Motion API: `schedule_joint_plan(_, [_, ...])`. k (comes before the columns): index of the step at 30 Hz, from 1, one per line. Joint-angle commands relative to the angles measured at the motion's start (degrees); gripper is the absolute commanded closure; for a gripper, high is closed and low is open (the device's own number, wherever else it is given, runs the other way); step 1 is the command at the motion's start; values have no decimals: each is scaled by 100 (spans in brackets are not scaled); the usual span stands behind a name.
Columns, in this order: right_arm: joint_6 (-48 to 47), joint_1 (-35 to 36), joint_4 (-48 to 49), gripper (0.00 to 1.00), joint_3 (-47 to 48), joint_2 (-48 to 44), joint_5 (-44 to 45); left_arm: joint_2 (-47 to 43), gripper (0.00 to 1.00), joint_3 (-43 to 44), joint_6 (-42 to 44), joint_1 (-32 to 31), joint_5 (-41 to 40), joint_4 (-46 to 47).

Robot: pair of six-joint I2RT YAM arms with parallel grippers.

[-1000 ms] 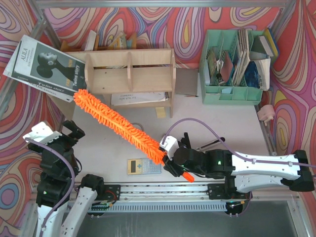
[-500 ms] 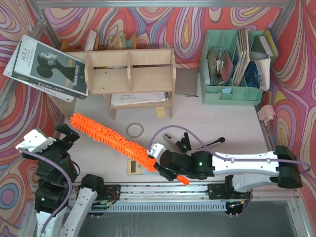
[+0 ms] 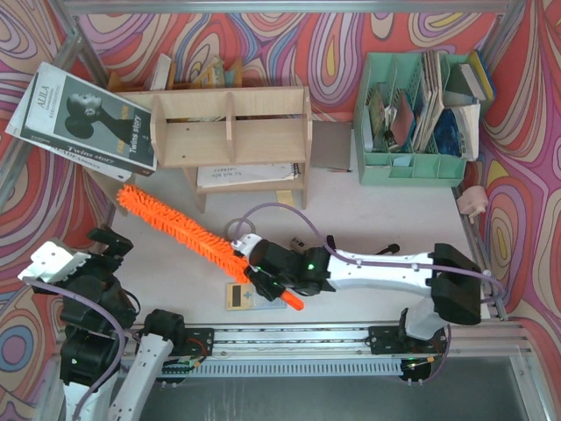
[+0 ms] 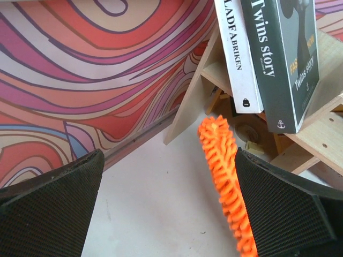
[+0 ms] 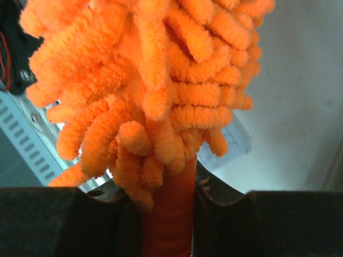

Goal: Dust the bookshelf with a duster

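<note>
Nearest you, by the front rail, your right gripper point(image 3: 267, 282) is clamped tight on the thin handle of the duster point(image 3: 188, 232), just above the grey calculator point(image 3: 238, 296). This arm has swung left across the table in the last second. Your left gripper point(image 3: 111, 246), jaws wide apart and holding nothing, has drawn back toward the near left corner. The duster runs diagonally away to the left. Its fluffy tip, which met the lower left corner of the bookshelf point(image 3: 230, 132) a second ago, now sits off it, near the left leg and just below the leaning book point(image 3: 83, 118). This looks like a stroke toward the shelf. Dusting seems under way, and the compartments probably still need doing.
</note>
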Motion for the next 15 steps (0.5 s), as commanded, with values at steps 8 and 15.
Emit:
schedule_joint_plan(8, [794,-336,947,100,1765,1714,-591,-219,1,-33,-112,32,-929,32])
schedule_joint_plan(15, [1020,-351,1083,100,2299,2196,-254,-361,1,-149,-50,32,-1158,197])
